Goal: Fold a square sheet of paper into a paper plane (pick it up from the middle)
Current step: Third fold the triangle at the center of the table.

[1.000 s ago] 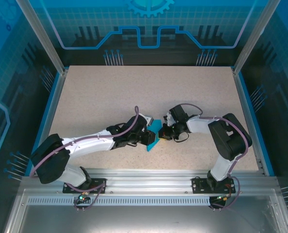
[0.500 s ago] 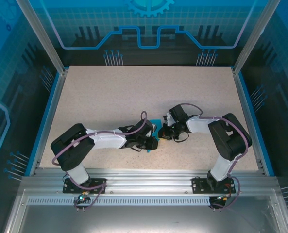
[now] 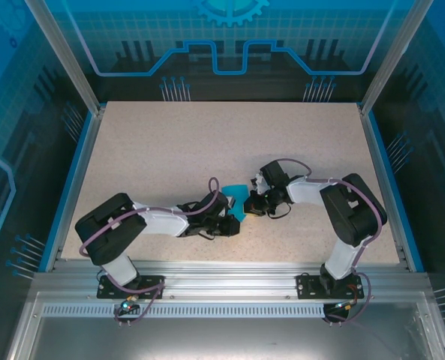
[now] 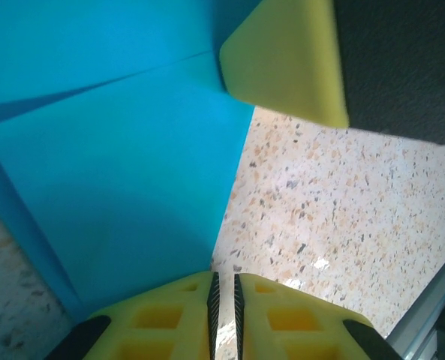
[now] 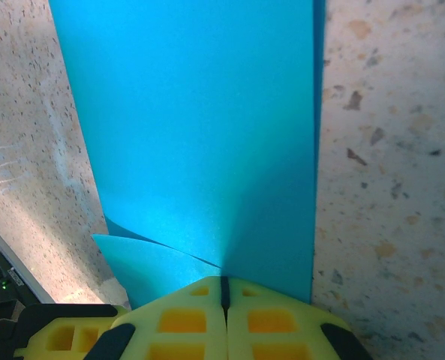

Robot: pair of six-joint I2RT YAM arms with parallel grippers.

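On the speckled beige tabletop [image 3: 147, 150], near its front middle, the black-and-white left arm [image 3: 158, 220] and right arm [image 3: 335, 199] meet over the thin teal-blue square sheet of paper [image 3: 239, 201], which lies partly folded and mostly flat between the two claws. The step in hand looks like pressing or setting a crease. To do it well, the paper [image 5: 199, 135] should stay flat against the table, with one claw anchoring it while the other runs along the fold so the layers do not slide. The right gripper [image 5: 224, 289] is closed tight with the fold's point running into its jaws, so it makes a good anchor and should not tug. The left gripper [image 4: 224, 289] has its yellow fingers almost together, with only a thin slit between them, at the paper's [image 4: 117, 195] near edge. Whether the sheet is actually pinched there I cannot tell. It should press lightly, because a hard drag would likely wrinkle such thin stock. Compared with a second ago, the left arm has mainly lowered its gripper toward the sheet. Less teal shows from above, the left jaws have narrowed, and the right arm has barely shifted.
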